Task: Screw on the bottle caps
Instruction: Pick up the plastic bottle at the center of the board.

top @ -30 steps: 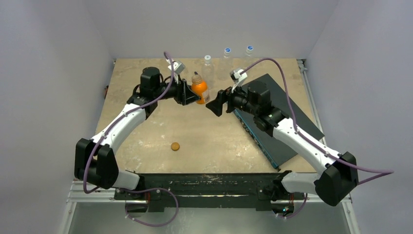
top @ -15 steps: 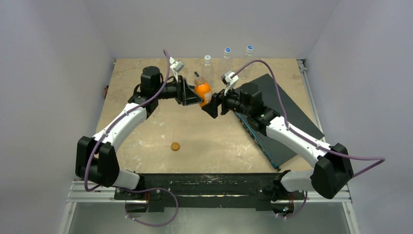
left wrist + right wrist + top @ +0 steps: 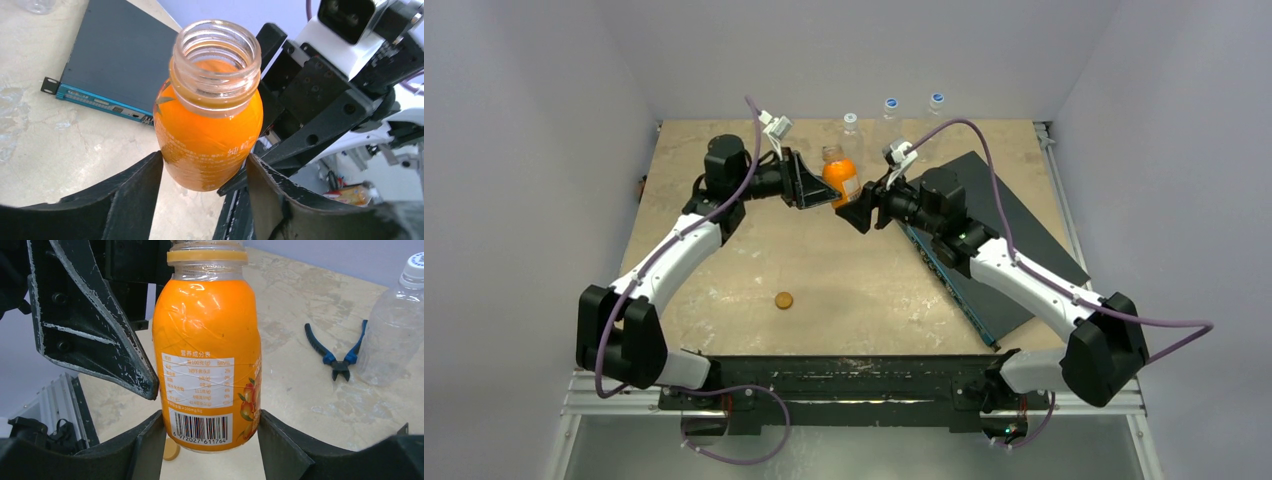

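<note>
Right wrist | pliers by clear btl | left jaws beside orange btl

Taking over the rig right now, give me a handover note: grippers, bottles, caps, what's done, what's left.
Left gripper: opening beside the orange bottle.
Right gripper: closed on the same bottle near its base. The bottle is off the table with its mouth uncapped.
Orange cap: loose on the table, nearer the arm bases.
Done: the clear bottles at the far edge look capped.
Left: fetch the orange cap and screw it on.
</note>
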Robot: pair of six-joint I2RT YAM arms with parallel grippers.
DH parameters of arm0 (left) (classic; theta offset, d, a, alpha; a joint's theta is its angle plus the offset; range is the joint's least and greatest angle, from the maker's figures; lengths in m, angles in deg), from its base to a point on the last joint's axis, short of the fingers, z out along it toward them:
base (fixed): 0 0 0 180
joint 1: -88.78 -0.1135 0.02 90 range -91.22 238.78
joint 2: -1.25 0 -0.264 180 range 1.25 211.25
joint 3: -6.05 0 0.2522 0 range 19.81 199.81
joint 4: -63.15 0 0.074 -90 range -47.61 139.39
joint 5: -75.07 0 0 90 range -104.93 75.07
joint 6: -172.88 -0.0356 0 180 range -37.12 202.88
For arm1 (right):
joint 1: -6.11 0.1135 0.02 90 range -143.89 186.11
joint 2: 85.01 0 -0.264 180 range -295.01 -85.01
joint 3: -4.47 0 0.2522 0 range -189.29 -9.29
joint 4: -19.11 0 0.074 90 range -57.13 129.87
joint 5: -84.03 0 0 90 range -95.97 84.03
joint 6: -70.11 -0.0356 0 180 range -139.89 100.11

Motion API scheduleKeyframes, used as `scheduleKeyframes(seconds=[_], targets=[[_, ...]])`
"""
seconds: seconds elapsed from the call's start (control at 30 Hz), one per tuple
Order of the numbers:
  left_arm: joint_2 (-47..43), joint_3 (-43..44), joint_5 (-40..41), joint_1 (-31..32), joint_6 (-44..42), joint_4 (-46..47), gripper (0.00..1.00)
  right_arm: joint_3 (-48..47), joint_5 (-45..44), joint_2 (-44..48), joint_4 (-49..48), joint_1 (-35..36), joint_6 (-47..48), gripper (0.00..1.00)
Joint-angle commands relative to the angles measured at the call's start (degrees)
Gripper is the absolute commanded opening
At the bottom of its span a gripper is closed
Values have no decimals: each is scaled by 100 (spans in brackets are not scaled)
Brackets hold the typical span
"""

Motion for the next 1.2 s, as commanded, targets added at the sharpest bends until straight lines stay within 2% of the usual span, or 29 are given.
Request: scheduleKeyframes(seconds=[0.0, 0.13, 0.4, 0.67, 0.83, 1.0, 1.1, 1.17], targets=[[-426, -137, 424, 10, 78, 372, 66, -139, 447, -71, -493, 38, -308, 36], [-616, -400, 864, 18, 237, 788, 72, -150, 489, -123, -655, 36, -575, 35], [-1013, -1154, 1585, 43, 692, 1926, 73, -45, 370, -226, -1394, 50, -1626, 33], [-1180, -1587, 2247, 183, 962, 2836, 73, -49, 204, -404, -1714, 206, -1964, 33], [-1104, -1653, 2557, 444, 932, 3001, 72, 50, -11, -367, -1982, 246, -2159, 33], [-1100, -1789, 2807, 528, 985, 3290, 69, 18, -115, -430, -2071, 346, -2246, 33], [-1114, -1847, 2890, 529, 1013, 3423, 62, 79, -235, -430, -2126, 397, -2283, 34], [-1072, -1840, 2842, 529, 1013, 3440, 53, 69, -288, -432, -2121, 409, -2298, 38]])
